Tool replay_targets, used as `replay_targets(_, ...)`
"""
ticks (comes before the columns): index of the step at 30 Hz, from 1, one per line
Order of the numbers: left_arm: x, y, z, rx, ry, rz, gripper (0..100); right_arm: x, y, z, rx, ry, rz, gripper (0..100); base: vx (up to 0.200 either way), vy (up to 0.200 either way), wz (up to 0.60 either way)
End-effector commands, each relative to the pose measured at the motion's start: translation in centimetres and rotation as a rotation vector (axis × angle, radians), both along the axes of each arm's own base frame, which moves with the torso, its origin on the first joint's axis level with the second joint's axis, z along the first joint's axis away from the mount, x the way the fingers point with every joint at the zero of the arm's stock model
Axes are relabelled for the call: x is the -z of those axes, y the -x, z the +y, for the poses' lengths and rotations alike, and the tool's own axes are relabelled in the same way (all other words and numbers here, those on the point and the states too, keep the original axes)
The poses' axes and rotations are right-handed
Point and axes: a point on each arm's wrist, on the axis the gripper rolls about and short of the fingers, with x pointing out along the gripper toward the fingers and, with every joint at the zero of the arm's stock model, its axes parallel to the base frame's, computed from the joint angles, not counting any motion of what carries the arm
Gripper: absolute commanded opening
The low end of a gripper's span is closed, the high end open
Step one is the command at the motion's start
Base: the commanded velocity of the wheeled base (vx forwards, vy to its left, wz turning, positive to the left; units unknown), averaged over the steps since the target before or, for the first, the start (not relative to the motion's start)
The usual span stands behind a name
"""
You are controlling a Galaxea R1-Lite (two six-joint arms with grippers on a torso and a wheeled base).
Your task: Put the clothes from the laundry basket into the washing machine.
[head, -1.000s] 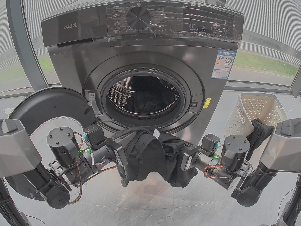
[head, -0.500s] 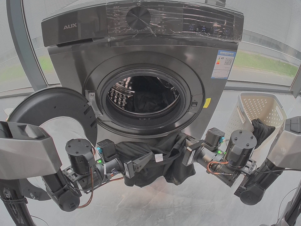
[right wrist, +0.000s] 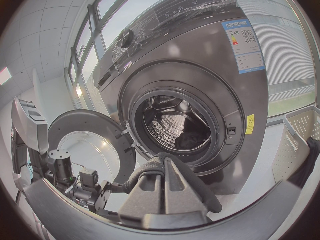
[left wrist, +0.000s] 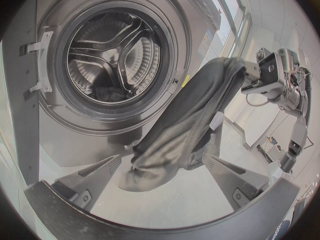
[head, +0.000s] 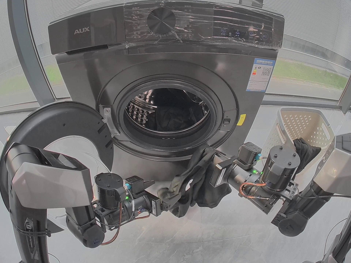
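Right gripper (head: 215, 163): shut tight on the upper end of the dark garment (head: 193, 183); positioned just below the door ring, right of centre.
Left gripper (left wrist: 160, 160): fingers (left wrist: 100, 167) spread wide, nothing clamped; positioned lower and further left, at the garment's tail.
Dark garment: hangs in the air in front of the washing machine (head: 91, 73), below the drum opening (head: 166, 110); not yet inside.
Long axis: slants from the right gripper down and left toward the left gripper; lower end dangles between the open left fingers; contact with them not determinable.
Drum: open, door (head: 55, 128) swung out to the left; one dark item (head: 172, 117) already lying inside.
Laundry basket (head: 289, 128): stands right of the machine, with another dark cloth (head: 305, 152) draped over its rim.
Key relation: opening lies above and beyond the held end, slightly left of the right gripper; right arm nearer, and sole carrier.
Next move (judgement): raise, then push forward with the right arm; keep the trailing tail clear of the lower door lip, the likely snag point.
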Motion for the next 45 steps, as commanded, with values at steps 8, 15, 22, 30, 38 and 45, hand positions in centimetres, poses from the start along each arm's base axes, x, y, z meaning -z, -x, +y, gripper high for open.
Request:
replay_targets(8, 1.3, 0.1, -0.1, 0.003, -0.021, 0.03, 100, -0.8, -0.5, 0.3, 0.006, -0.027, -0.03, 0, 0.0, 0.0, 0.0)
replay_targets(15, 1.5, 1.3, -0.8, 0.048, -0.05, 0.038, 100, -1.8, -1.4, 0.7, 0.015, -0.049, -0.055, 0, 0.0, 0.0, 0.0)
replay_targets(22, 1.4, 2.0, -1.7, 0.086, -0.049, 0.03, 100, -2.2, -2.1, 1.3, 0.016, -0.052, -0.056, 0, 0.0, 0.0, 0.0)
replay_targets(30, 2.1, 1.0, -2.0, 0.069, -0.057, 0.021, 100, -2.6, -1.9, 1.7, 0.015, -0.058, -0.06, 0, 0.0, 0.0, 0.0)
replay_targets(38, 4.0, -0.6, -2.8, 0.022, -0.08, 0.0, 100, -2.7, -1.8, 1.8, 0.021, -0.064, -0.062, 0, 0.0, 0.0, 0.0)
replay_targets(45, 5.5, -2.3, -3.5, -0.003, -0.075, -0.011, 100, -2.8, -1.7, 1.8, 0.017, -0.067, -0.062, 0, 0.0, 0.0, 0.0)
